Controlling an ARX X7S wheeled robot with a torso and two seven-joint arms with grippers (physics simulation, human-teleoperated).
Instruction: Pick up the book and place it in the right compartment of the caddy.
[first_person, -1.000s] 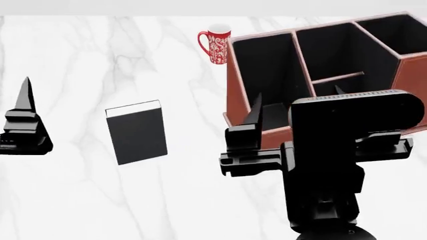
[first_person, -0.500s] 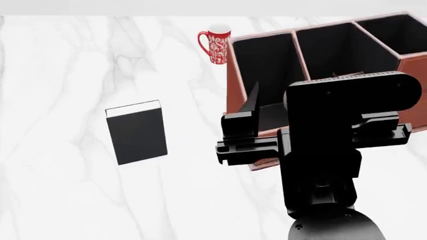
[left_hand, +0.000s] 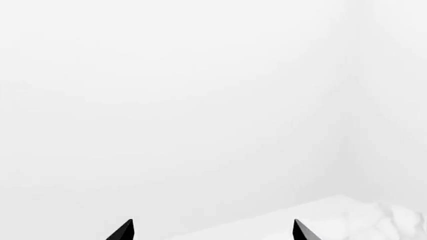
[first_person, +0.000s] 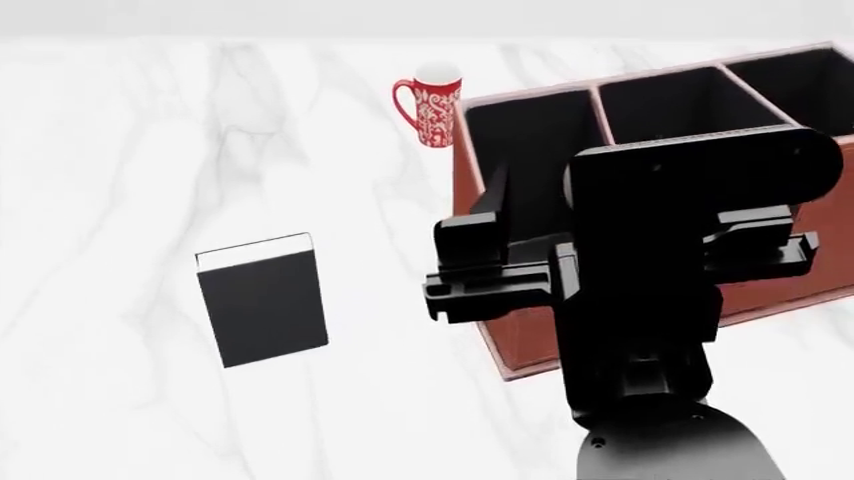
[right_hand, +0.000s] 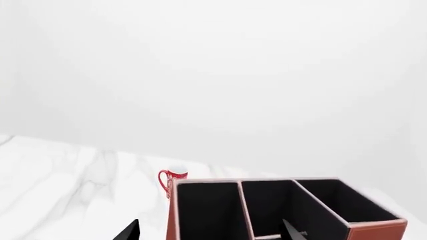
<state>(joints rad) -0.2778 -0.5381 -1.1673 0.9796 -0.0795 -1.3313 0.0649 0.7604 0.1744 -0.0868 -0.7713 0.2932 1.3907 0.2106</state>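
Note:
The black book (first_person: 260, 305) with white page edges stands upright on the white marble table (first_person: 160, 150), left of centre. The reddish-brown caddy (first_person: 531, 338) stands at the right, its black compartments open upward. It also shows in the right wrist view (right_hand: 208, 182). My right gripper (right_hand: 210, 231) is open and empty, held above the caddy's near left part. One finger (first_person: 497, 198) shows in the head view; the wrist block hides the other. My left gripper (left_hand: 212, 231) is open and empty, out of the head view, facing a blank wall. The book is in neither wrist view.
A red patterned mug (first_person: 430, 100) stands behind the caddy's left corner, also in the right wrist view (right_hand: 172, 180). My right arm (first_person: 641, 330) hides the caddy's front compartments. A corner of the marble table (left_hand: 347, 220) shows in the left wrist view.
The left gripper has left the head view. The right arm has risen and shifted slightly left over the caddy. The book, mug and caddy sit lower in the view: the head has moved.

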